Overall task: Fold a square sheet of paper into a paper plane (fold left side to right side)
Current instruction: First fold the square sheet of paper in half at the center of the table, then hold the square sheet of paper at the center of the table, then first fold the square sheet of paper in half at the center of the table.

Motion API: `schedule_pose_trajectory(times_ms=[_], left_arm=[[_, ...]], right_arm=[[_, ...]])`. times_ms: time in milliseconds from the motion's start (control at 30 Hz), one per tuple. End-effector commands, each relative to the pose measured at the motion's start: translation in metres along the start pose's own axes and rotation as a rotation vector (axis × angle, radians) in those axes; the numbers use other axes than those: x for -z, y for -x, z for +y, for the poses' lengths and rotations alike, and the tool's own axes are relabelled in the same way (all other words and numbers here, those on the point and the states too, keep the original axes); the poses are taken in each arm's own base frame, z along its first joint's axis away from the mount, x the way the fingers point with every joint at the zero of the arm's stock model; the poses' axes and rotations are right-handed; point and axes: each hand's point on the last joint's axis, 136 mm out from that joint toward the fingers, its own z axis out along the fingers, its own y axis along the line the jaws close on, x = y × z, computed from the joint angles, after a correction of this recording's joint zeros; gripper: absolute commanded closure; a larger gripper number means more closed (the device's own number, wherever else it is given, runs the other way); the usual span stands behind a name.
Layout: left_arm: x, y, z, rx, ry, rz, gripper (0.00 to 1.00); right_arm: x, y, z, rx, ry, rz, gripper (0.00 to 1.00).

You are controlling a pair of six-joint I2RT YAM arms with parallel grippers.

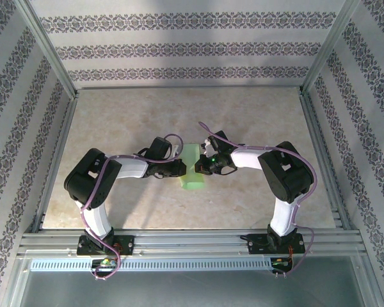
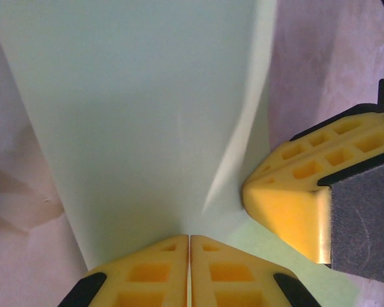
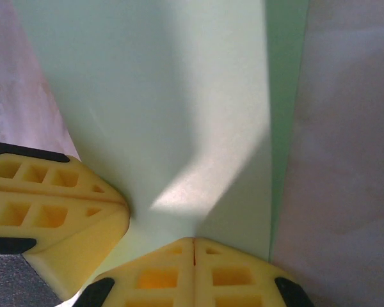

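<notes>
The square sheet of paper (image 1: 192, 181) is pale green and lies on the table folded into a narrow strip running away from me. My left gripper (image 1: 181, 168) comes at it from the left and my right gripper (image 1: 203, 167) from the right, and they meet over the strip's middle. In the left wrist view the left gripper (image 2: 190, 236) is shut, its yellow tips resting on the paper (image 2: 134, 109), with the right gripper's fingers (image 2: 294, 198) close beside. In the right wrist view the right gripper (image 3: 194, 240) is shut too, tips down on the paper (image 3: 160, 96), beside the left gripper's fingers (image 3: 57, 211).
The beige marbled table (image 1: 179, 115) is walled by patterned panels and aluminium posts (image 1: 51, 51). An aluminium rail (image 1: 192, 242) runs along the near edge, where both arm bases are bolted.
</notes>
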Motion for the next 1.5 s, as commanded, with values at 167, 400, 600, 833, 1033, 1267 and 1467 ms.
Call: schedule_pose_trajectory(times_ms=[167, 400, 600, 833, 1033, 1267, 1467], left_arm=[[-0.007, -0.006, 0.006, -0.017, 0.027, 0.022, 0.89], [-0.008, -0.009, 0.011, -0.009, 0.047, 0.037, 0.89], [-0.008, -0.008, 0.01, -0.014, 0.051, 0.036, 0.89], [-0.009, -0.009, 0.011, -0.012, 0.051, 0.04, 0.89], [-0.009, -0.008, 0.01, -0.014, 0.049, 0.038, 0.89], [-0.007, -0.009, 0.01, -0.016, 0.046, 0.039, 0.89], [-0.005, -0.018, 0.01, -0.01, 0.038, 0.062, 0.89]], right_arm=[[-0.007, -0.023, -0.032, -0.052, -0.133, 0.071, 1.0], [0.01, 0.008, 0.015, -0.028, 0.03, -0.028, 1.0], [0.018, 0.024, 0.034, 0.0, 0.077, -0.069, 1.0], [0.002, 0.048, 0.047, 0.001, 0.107, -0.083, 1.0], [-0.013, 0.051, 0.04, -0.015, 0.096, -0.059, 1.0], [-0.029, 0.042, 0.019, -0.046, 0.044, -0.02, 1.0], [-0.034, 0.034, -0.003, -0.081, -0.019, -0.005, 1.0]])
